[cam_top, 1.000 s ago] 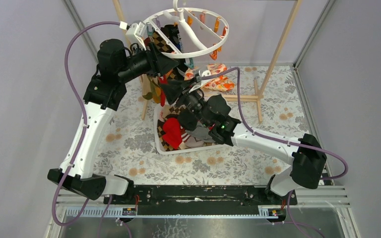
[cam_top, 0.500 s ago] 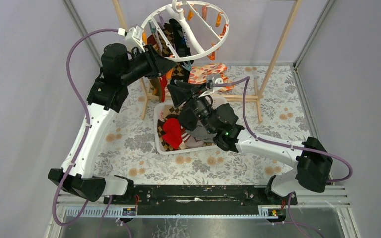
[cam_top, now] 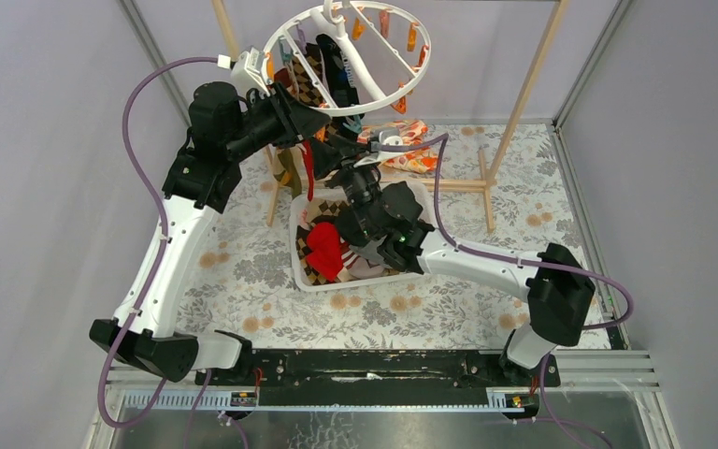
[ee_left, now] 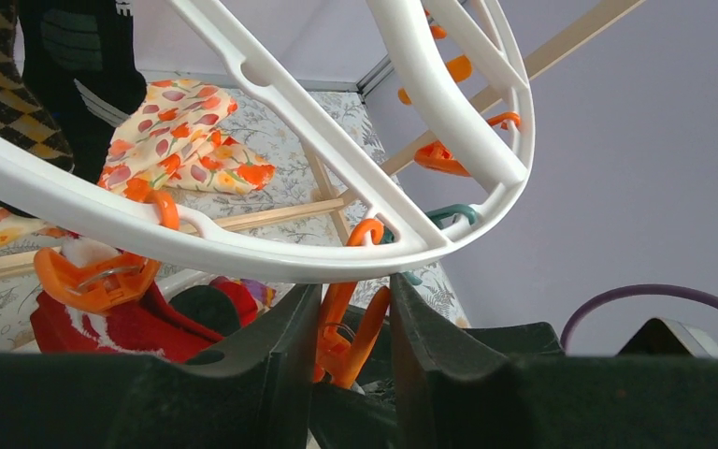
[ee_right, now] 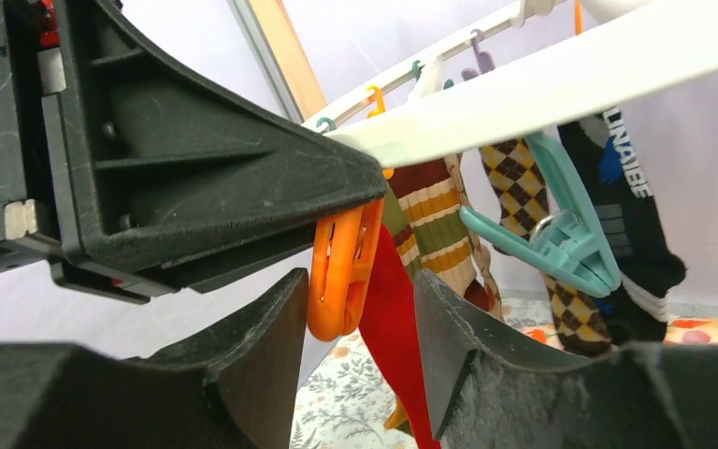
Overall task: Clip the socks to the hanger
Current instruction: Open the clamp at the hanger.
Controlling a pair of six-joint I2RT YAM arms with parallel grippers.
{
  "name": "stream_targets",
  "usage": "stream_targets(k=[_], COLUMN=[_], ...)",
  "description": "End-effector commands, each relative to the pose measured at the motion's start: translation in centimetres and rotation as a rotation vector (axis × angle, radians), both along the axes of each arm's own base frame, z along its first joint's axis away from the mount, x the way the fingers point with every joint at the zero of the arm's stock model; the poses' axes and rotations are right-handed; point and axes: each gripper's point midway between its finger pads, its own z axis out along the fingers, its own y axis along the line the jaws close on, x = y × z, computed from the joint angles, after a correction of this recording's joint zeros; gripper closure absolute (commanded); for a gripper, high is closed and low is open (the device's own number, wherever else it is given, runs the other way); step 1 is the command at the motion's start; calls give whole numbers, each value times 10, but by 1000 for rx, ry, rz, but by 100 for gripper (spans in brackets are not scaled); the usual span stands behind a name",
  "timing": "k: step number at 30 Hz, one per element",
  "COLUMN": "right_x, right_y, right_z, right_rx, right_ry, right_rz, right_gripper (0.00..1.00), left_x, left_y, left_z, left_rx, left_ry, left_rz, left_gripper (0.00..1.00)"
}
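Right claw (ee_right: 360,281): rising nearer hanger (ee_right: 524,94), released, straddling orange clip.
Left claw (ee_left: 355,285): pinching orange clip (ee_left: 341,332).
Red sock: risking slipping free, clip snapping shut early.

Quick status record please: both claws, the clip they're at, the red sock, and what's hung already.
left claw: under the hanger rim, fingers flanking an orange clip; grip unclear
right claw: orange clip in its gap, red sock behind; grip unclear
red sock: hangs beside that clip; clipped or not, unclear
already hung: argyle sock, striped sock, black sock
basket: more socks inside
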Motion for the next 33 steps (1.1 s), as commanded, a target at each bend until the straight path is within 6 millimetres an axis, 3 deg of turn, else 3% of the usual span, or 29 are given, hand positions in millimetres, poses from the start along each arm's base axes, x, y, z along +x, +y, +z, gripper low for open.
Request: stream_targets(k=[1,9,13,17,19,33], right_x=[3,5,2,-4,-6,-20], right_y=[-11,-6,-8,-7,-5,0], right_z=[38,30,30,39,42,55], right_rx=[39,-60,-59,-55,-57,-19], right_ry=[-61,-77,-87,-110,-119,-115], right_rz=[-90,-119,-108,-77,-59,55], right_gripper=[49,70,89,100,100,100], left_x=[5,5,5,5,5,5], left_y=[8,10,10,14,15,14], left_z=[2,8,8,6,5,8], left_rx=[-6,-12,-10,6,15,59], left_ry=[-9,-14,-14,-20,-26,-55], left_rz=[51,64,63,77,79,2], left_gripper=[100,100,98,74,62,46])
